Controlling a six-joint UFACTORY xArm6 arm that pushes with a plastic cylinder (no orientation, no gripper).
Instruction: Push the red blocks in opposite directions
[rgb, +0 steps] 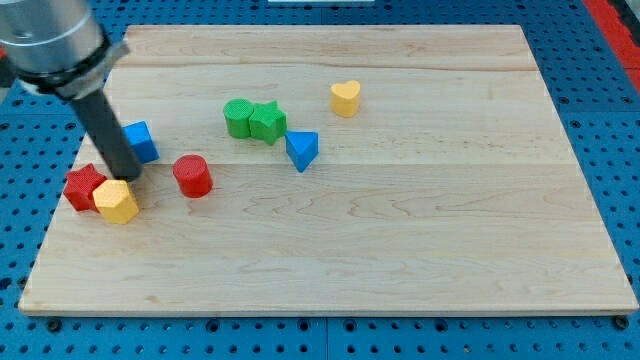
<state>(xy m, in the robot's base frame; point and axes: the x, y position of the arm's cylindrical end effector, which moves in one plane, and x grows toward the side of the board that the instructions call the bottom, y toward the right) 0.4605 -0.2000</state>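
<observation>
My tip (126, 178) was seen touching the yellow hexagonal block (117, 201), beside the red star block (84, 186); the red cylinder (192, 176) lay apart. No pincer was fitted.

Fig. — Setting only. Pale wooden tabletop (400, 260), rectangular, made of lengthwise planks w/ visible seams running left–right near the view's top; grain faint, surface matte. Beneath and around it on all sides: blue pegboard base (620, 150) w/ a regular grid of small dark holes, seen at the view's left, right and bottom edges. At the top-right corner, a red strip (615, 18) runs diagonally across the blue base. Lighting even, diffuse, approx. from above; shadows soft and short. No walls, floor or windows in shot.
</observation>
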